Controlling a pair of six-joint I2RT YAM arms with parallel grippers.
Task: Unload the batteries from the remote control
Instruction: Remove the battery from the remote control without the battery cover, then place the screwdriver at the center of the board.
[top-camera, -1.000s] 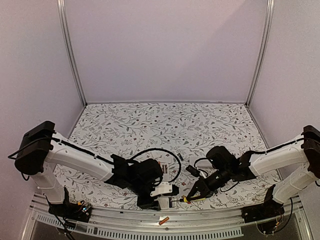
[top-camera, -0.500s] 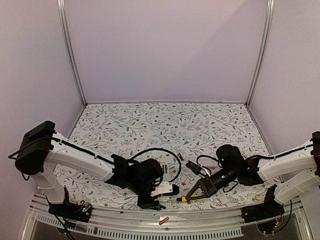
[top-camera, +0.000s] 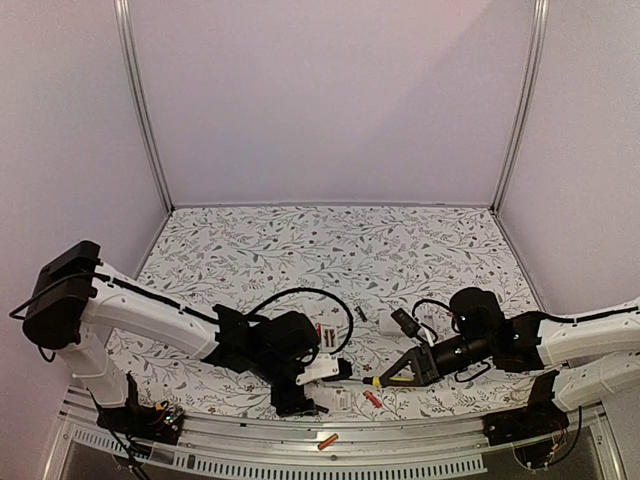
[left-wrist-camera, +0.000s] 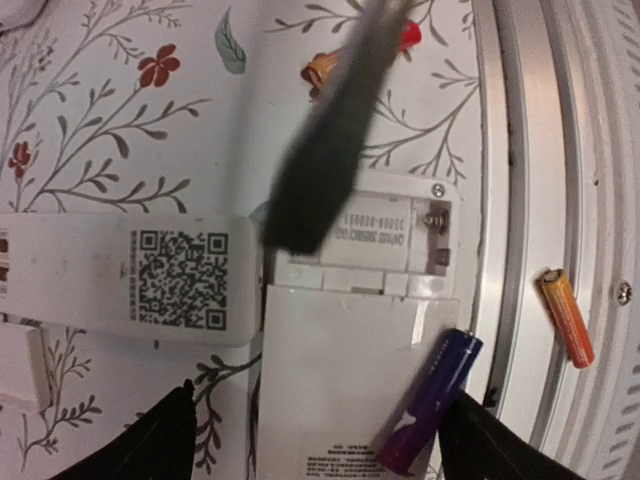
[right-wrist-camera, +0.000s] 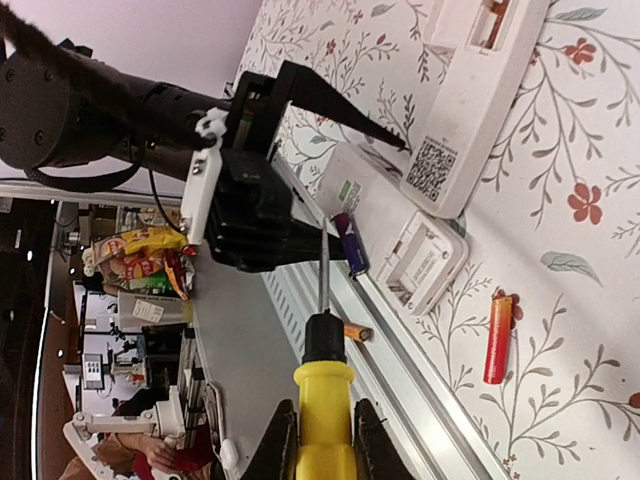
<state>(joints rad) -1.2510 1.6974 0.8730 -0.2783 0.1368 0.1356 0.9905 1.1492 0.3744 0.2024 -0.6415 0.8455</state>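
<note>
"Holding anything, is the left gripper (left-wrist-camera: 318, 420)?"

"No, it is hanging open over the near edge of the table (left-wrist-camera: 120, 120), its fingers (left-wrist-camera: 170, 440) standing wide apart with nothing pinched. Between them a purple-blue battery (left-wrist-camera: 430, 400) is lying on a white panel (left-wrist-camera: 330, 370), just beside the metal rail (left-wrist-camera: 520, 150)."

"And the remote control (left-wrist-camera: 120, 275)?"

"Its battery bay (left-wrist-camera: 385, 235) is lying open just right of that panel, spring showing, and it is looking empty to me. A red-orange battery (right-wrist-camera: 497, 338) is lying on the table further right, and an orange battery (left-wrist-camera: 567, 317) is resting in the rail."

"What is the right gripper (right-wrist-camera: 325, 445) doing?"

"It is clamping the yellow-handled screwdriver (right-wrist-camera: 322, 385), tip pointing left toward the remote control."

"So how should the left one be moving off?"

"I am thinking straight up, fingers wide, so neither one is nudging the purple-blue battery over the near edge. The yellow-handled screwdriver should be keeping clear of the bay meanwhile."
</note>
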